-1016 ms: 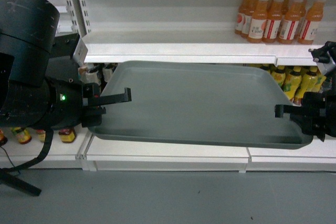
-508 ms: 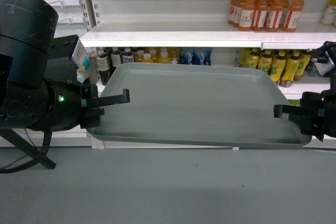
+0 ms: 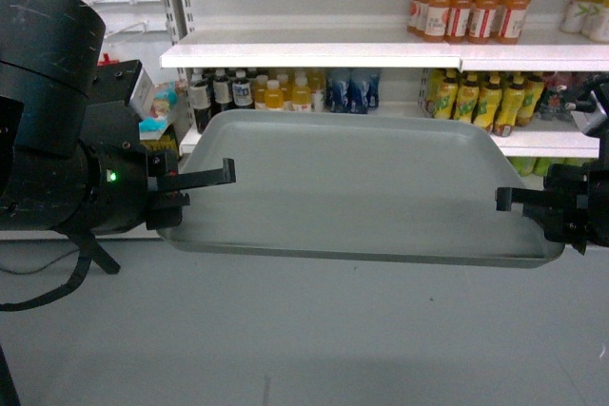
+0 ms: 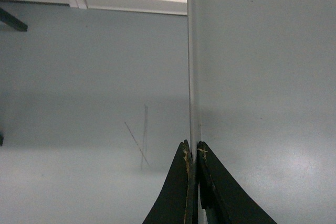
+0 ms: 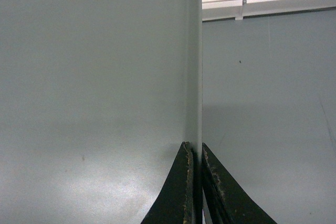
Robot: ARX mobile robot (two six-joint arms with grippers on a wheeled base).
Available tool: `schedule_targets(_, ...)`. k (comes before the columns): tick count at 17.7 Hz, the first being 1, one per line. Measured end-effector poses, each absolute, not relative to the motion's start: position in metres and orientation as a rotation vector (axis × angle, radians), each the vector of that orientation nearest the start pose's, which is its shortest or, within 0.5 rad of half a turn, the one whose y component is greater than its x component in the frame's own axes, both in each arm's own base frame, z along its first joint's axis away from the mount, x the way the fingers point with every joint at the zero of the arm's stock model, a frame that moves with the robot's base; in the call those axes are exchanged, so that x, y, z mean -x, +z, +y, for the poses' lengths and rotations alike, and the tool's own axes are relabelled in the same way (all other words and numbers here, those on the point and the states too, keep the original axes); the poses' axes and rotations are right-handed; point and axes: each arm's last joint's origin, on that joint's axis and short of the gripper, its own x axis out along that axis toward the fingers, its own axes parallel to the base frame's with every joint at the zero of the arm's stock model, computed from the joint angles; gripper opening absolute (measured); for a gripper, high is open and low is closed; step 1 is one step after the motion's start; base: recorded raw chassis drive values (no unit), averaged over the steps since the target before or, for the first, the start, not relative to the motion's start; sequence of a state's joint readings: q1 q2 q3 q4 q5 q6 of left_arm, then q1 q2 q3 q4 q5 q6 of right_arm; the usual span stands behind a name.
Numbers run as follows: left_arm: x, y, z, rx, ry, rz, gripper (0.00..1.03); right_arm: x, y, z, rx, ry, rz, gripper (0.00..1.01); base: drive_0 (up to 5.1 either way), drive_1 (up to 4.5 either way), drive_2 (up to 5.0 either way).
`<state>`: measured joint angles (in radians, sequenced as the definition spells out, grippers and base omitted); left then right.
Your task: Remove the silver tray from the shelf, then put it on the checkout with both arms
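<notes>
Plainly matte grey-green silver tray (image 3: 362,187) — flat, rounded corners, low rim.

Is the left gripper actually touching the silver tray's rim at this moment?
Touching. The left wrist view shows the left gripper with both fingers pressed on either side of the silver tray at its thin rim, with no gap visible.

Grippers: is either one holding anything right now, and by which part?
Both hold the flat grey-green rectangular tray. The left gripper pinches its left short-edge rim; the right gripper pinches its right short-edge rim. It hangs clear above the floor.
</notes>
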<state>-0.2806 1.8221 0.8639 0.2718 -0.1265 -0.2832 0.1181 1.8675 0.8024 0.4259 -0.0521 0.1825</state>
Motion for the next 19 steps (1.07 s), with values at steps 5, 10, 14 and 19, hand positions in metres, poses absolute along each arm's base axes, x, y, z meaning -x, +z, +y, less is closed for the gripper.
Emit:
schedule_targets(5,-0.3373,0.1317,-0.0934,0.132,-0.05,0.691,0.03,-0.343,0.1126,0.0422,-0.154,0.104,0.659,0.02,0.1,-2.53,2.7)
schedule_targets(10,-0.3378,0.1322,-0.0931,0.134,-0.05,0.685,0.03,-0.3436,0.1133,0.0423,-0.155,0.105,0.65,0.02,0.1,-4.23,4.4)
schedule_targets(14,-0.3376,0.1321,-0.0935,0.133,-0.051,0.686,0.03,-0.3433,0.113,0.0422,-0.155,0.105,0.653,0.02,0.0,-4.3,4.4)
schedule_targets(19,-0.3372,0.1316,-0.0934,0.132,-0.05,0.693,0.03,-0.3431,0.1126,0.0422,-0.155,0.105,0.658,0.02,0.0,-4.3,4.4)
